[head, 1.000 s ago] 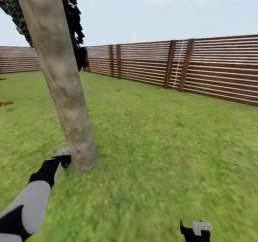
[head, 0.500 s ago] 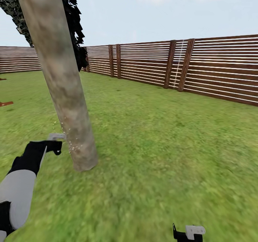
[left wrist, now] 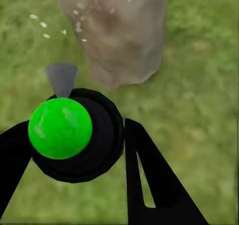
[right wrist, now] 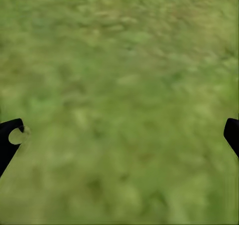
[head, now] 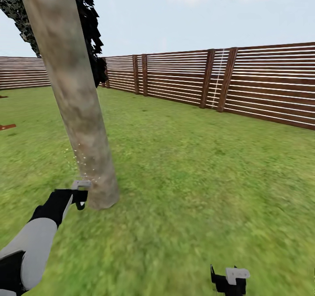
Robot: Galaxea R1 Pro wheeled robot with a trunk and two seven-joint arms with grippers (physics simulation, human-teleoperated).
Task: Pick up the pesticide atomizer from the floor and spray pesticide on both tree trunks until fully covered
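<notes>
You have one tree trunk (head: 76,107), one pesticide atomizer (left wrist: 74,134), two end effectors, left (head: 79,198) and right (head: 227,280), and one fence (head: 245,83).

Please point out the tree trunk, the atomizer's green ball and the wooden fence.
tree trunk (head: 83,125): head view, middle of the bare column.
green ball (left wrist: 60,127): left wrist view, centre of the ball on the atomizer.
wooden fence (head: 271,86): head view, slats at the right.
</notes>
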